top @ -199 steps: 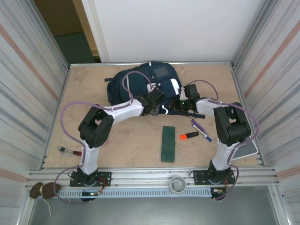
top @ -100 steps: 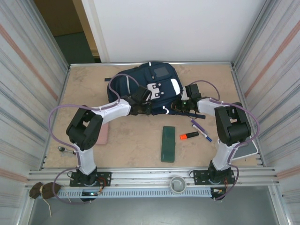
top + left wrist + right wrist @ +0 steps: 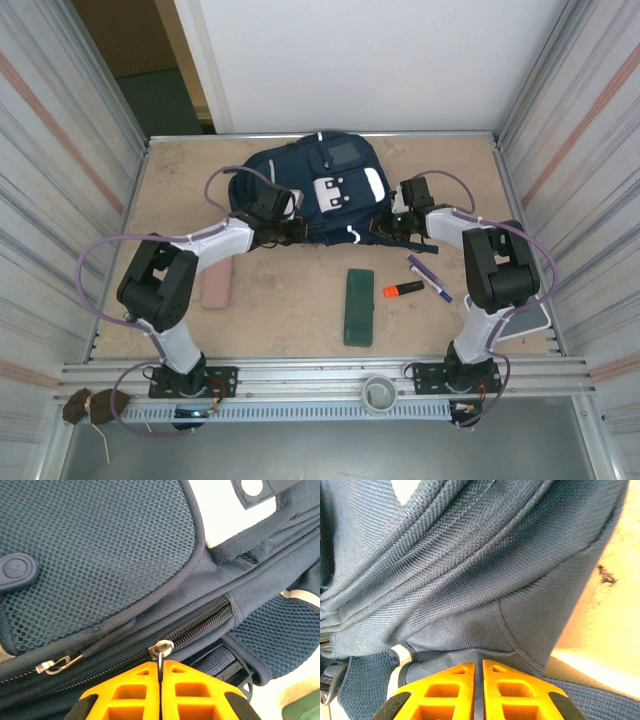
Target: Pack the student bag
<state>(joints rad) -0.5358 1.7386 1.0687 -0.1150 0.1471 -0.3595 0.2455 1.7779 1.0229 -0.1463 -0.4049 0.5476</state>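
Table (image 3: 175,190) carries 1 pink block (image 3: 216,285) nr its left edge, apart from the rest. Left tool (image 3: 284,226) sits at the near-left side of the student bag (image 3: 300,170). In the wrist view its orange fingers (image 3: 130,690) are pressed together, pinching 1 metal zip pull (image 3: 161,649). A 2nd pull (image 3: 52,666) lies loose on a separate zip line beside it. The bag, 1 only, navy, lies flat at the middle of the far edge w/ its grey patch (image 3: 343,153) facing up. 1 green case (image 3: 358,306) lies nr the ctr, toward the near edge. Right tool (image 3: 386,228) touches the bag's near-right side. Its fingers (image 3: 515,690) stand nearly together w/ a thin slit over bag fabric; can't tell if anything is gripped. Right of the case lie 1 orange highlighter (image 3: 403,290) and 2 pens: purple pen (image 3: 420,268) and white pen (image 3: 440,293) with a blue cap. 1 white flat item (image 3: 530,322) lies at the near-right corner, partly behind the right arm (image 3: 495,270).
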